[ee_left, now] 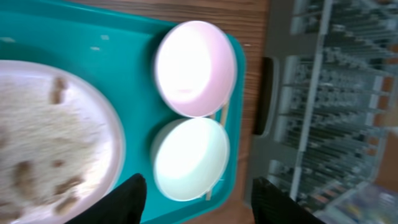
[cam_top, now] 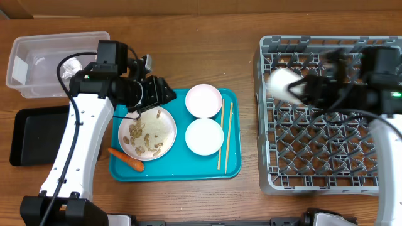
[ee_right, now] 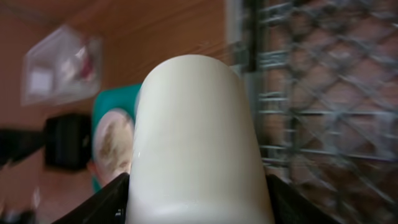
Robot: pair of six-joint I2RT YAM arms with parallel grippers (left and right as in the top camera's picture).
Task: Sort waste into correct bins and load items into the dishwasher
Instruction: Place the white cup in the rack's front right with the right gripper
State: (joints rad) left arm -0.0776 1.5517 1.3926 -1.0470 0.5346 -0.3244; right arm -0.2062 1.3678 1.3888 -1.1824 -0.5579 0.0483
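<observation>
My right gripper is shut on the small white cup and holds it over the upper left of the grey dish rack; the cup fills the right wrist view. My left gripper is open and empty above the teal tray's upper left, beside the plate of rice and peanut shells. In the left wrist view the open fingers frame two white bowls. Chopsticks lie right of the bowls. The carrot lies at the tray's lower left.
The clear tub stands at the far left with crumpled waste inside. The black tray lies below it. The teal tray is in the middle. The left arm crosses above the black tray's right edge.
</observation>
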